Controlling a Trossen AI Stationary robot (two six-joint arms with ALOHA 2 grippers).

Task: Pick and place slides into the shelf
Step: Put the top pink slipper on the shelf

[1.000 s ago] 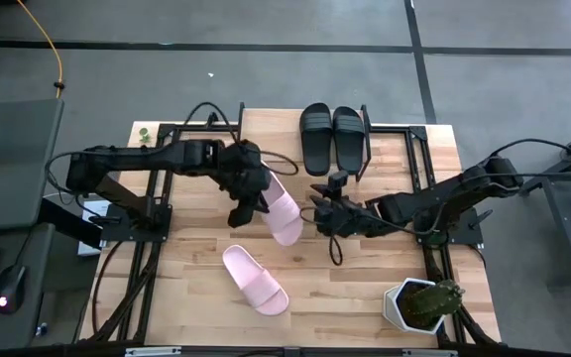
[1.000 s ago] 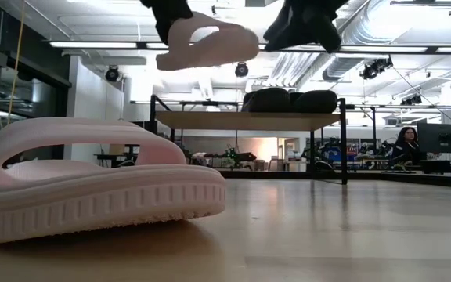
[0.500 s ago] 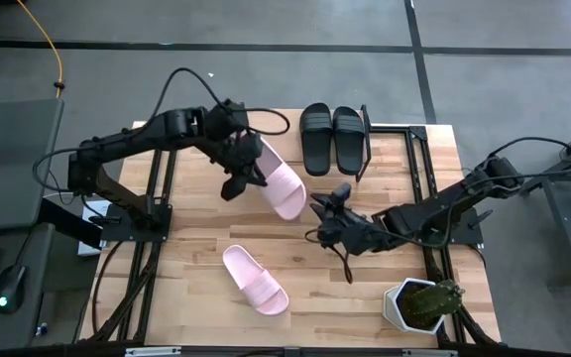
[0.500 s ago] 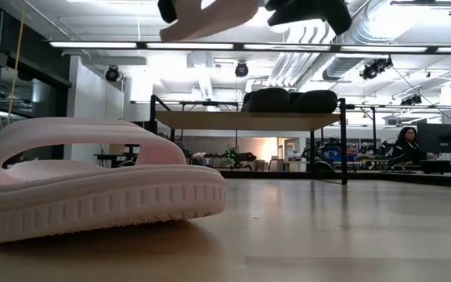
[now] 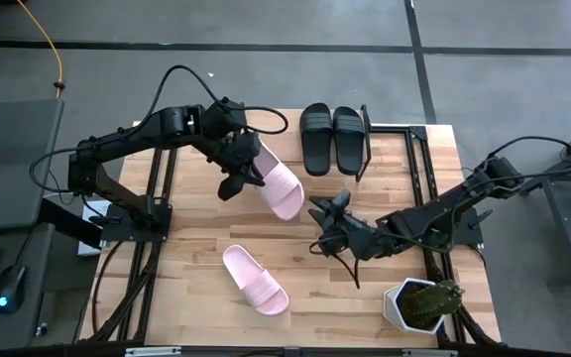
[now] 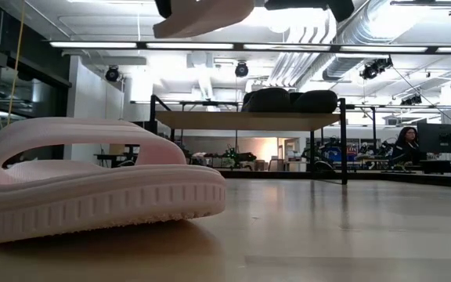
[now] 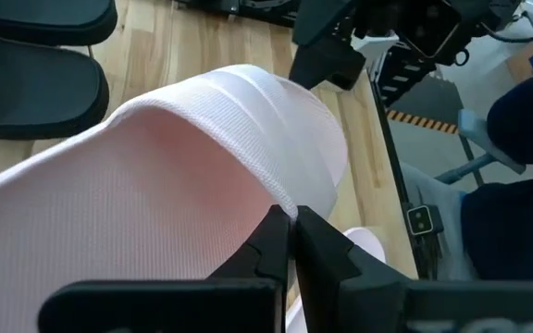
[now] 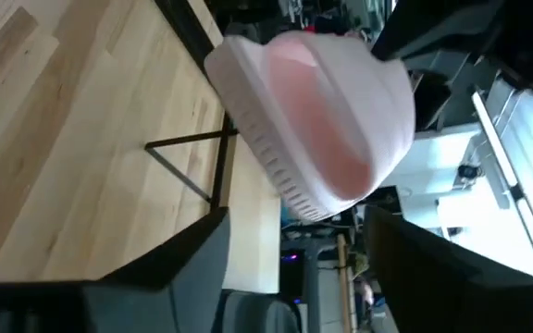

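My left gripper is shut on a pale pink slide and holds it high over the middle of the table. In the low view only the slide's underside shows, at the top edge. My right gripper hangs open to the right of that slide, its fingers wide apart and nothing between them. A second pink slide lies sole down on the table near the front. Two black slides sit side by side on top of the shelf at the far side. My left gripper pinches the pink slide at its left side between its two fingers. The fingers come from the table's left, slanting down. The slide's own body hides what lies between them. The slide is lifted clear of the table and tilted.
A white pot with a green plant stands at the near right corner. Black frames of the arm stands run along both sides of the table. A person sits far off in the room behind the shelf.
My left gripper has risen and gone toward the table's far edge with the pink slide, which now hangs higher and clear of my right gripper. My right gripper, which stood at the slide's end, has opened wider, rolled, and drawn off a little toward the near edge.
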